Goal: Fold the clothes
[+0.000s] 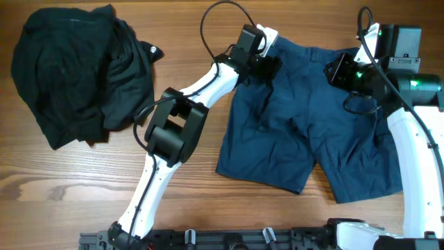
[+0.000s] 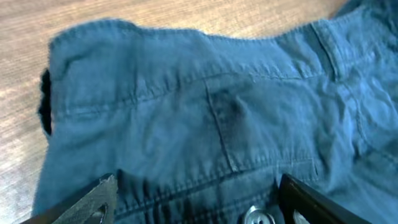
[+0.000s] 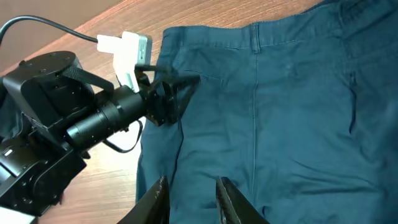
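Note:
The clothes, a pair of navy-blue shorts (image 1: 305,132), lie spread flat on the wooden table with the waistband at the far side. My left gripper (image 1: 267,66) is at the waistband's left corner. In the left wrist view it (image 2: 198,186) stands open, its fingers wide apart over the wrinkled fabric (image 2: 186,106), with a metal button (image 2: 257,216) near the right finger. My right gripper (image 1: 336,69) is high above the right part of the shorts. In the right wrist view its fingers (image 3: 191,180) are drawn close together with nothing between them.
A black garment heap (image 1: 76,76) lies at the far left of the table. The left arm's elbow (image 1: 173,128) hangs over the wood between the heap and the shorts. The left arm's wrist and white cable plug (image 3: 127,53) show in the right wrist view.

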Action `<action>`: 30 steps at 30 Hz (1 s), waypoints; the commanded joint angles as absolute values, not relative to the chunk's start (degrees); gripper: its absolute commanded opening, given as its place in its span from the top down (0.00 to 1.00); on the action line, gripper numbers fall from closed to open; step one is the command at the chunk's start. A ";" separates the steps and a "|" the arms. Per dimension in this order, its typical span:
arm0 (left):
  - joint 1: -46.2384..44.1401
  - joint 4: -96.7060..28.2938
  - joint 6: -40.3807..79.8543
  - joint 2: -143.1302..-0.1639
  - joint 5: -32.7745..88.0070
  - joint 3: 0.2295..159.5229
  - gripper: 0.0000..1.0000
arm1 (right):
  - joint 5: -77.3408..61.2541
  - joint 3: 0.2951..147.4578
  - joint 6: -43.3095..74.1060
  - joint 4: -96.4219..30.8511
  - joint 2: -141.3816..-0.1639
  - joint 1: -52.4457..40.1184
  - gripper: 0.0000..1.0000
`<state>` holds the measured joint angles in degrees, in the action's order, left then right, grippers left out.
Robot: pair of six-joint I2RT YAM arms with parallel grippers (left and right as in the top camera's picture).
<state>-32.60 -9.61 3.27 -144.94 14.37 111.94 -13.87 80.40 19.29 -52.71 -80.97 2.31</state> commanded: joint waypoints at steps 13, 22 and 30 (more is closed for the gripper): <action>-29.58 -24.58 -0.23 -147.24 -24.47 112.46 0.18 | -13.34 80.77 19.51 -53.84 -79.81 2.15 0.71; -21.45 -48.16 22.20 -147.24 -20.10 112.49 0.10 | -13.30 80.14 19.53 -54.85 -80.79 2.11 0.68; -13.56 -65.49 24.86 -147.22 8.03 112.49 0.05 | -13.26 80.14 19.51 -59.29 -84.82 1.26 0.67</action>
